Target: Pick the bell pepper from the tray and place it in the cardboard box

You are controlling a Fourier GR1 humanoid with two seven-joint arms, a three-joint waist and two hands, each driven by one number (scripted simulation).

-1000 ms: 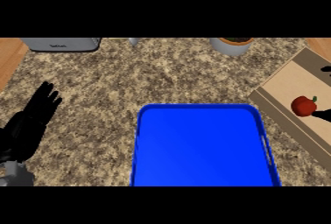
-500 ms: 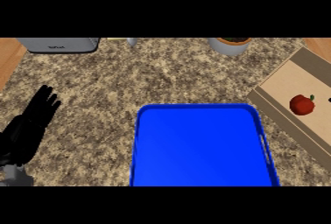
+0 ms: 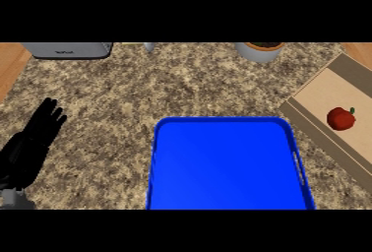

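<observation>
A red bell pepper (image 3: 341, 118) with a green stem lies inside the open cardboard box (image 3: 320, 93) at the right edge of the head view. The blue tray (image 3: 225, 167) sits in the lower middle of the counter with nothing on it. My left hand (image 3: 33, 142) rests at the left edge, fingers straight and pointing up, holding nothing, well apart from the tray. My right hand does not show in the view.
A grey appliance (image 3: 69, 49) stands at the back left. A grey pot (image 3: 262, 50) with a brown top sits at the back right. A small grey object (image 3: 148, 46) stands between them. Speckled counter lies between the tray and the back edge.
The view has shifted hardly at all, so the box and pepper sit about where they were. My left hand has drifted down and left a touch.
</observation>
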